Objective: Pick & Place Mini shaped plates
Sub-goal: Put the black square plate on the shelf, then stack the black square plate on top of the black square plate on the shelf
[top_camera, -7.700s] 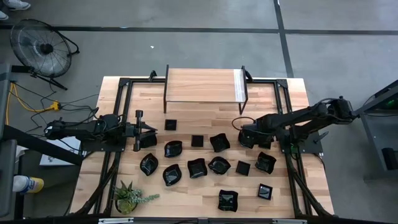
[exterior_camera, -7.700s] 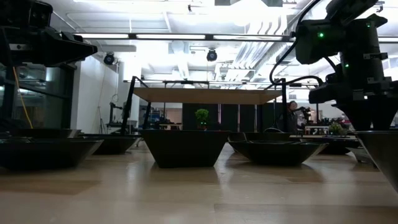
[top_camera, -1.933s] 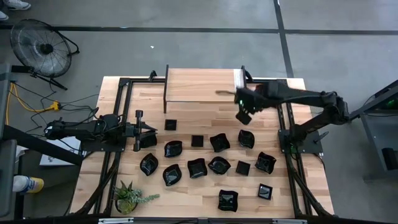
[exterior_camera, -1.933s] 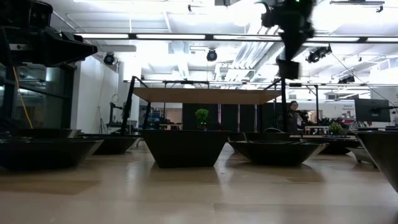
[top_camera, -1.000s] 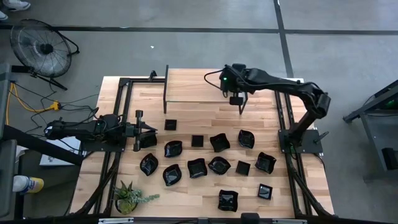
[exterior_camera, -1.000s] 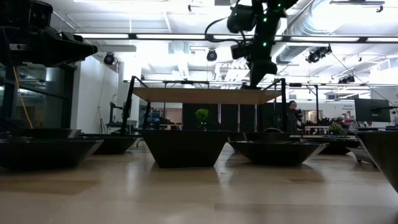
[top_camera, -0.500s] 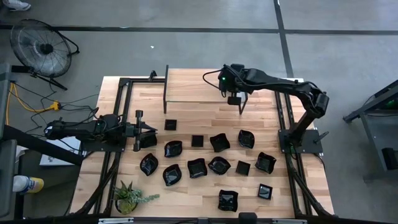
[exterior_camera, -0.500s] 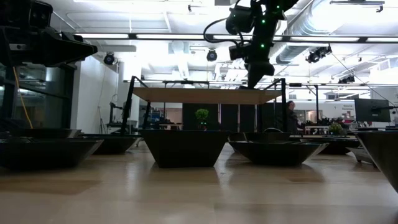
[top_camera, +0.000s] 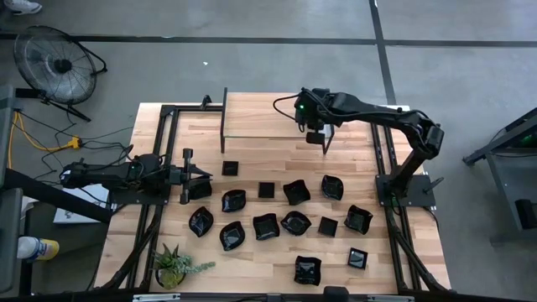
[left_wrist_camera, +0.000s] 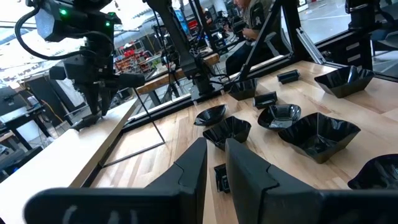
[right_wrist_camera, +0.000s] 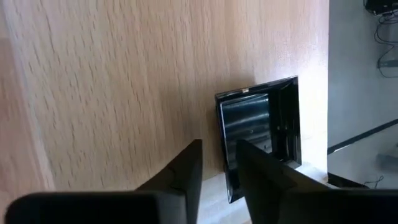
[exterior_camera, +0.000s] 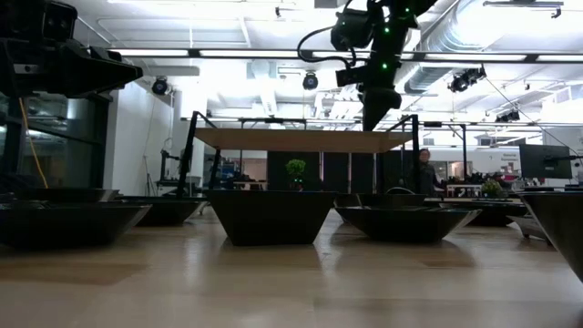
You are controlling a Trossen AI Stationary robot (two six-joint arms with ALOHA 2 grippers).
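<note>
One small square plate [right_wrist_camera: 258, 140] lies flat on the raised wooden shelf [top_camera: 268, 113], close to a corner at the shelf's right end, with the shelf's edge just past it. The right gripper [right_wrist_camera: 217, 146] hangs directly above that plate and points down at the shelf top. Its two fingers stand a narrow way apart, with bare wood showing in the gap. Their tips are right at the plate's rim, and I cannot tell whether they touch it. Seen from table height, this gripper [exterior_camera: 375, 114] sits just above the shelf board at that same end.

The other plates [top_camera: 265, 225] are spread over the table [top_camera: 252, 268] in front of the shelf. They are glossy black, some square and some wavy-edged, set in loose rows with small gaps between them. None of them is on the shelf.

The left gripper [top_camera: 201, 174] waits well above the table, in front of the shelf's left end, and points toward the spread of plates. Its fingers are only narrowly parted and hold nothing. One plate [top_camera: 200, 190] lies just beside it, on the side away from the shelf.

A potted plant [top_camera: 174, 267] stands at the table's near left corner, well apart from the shelf. A fan [top_camera: 50, 59] sits on the floor beyond the shelf's left side.
</note>
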